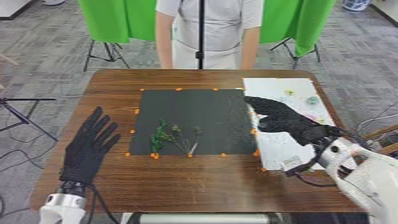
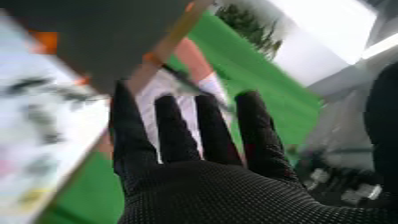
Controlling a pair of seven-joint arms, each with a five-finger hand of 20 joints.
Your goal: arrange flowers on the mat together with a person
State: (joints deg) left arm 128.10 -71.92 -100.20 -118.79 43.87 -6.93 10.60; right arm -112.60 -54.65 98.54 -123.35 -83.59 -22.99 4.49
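Hand [image 1: 284, 121] on right arm [image 1: 348, 161]: fingers straight, grasping nothing, over border of dark mat [image 1: 191, 110] and white sheet [image 1: 274, 90]. On sheet, far right: loose flowers [image 1: 312, 100]. On mat, near-left part: green sprigs [image 1: 158, 139]. Left hand [image 1: 83, 152]: relaxed open, left of mat. Likely mid-arrangement, between placements. Next: pick a flower off sheet, lay on mat.

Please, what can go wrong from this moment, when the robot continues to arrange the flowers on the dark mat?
The right hand is over the border of the dark mat and the white sheet; if it comes low, it might brush the small flowers on the sheet. The thin green stems look loose on the mat, so a careless touch could probably shift them.
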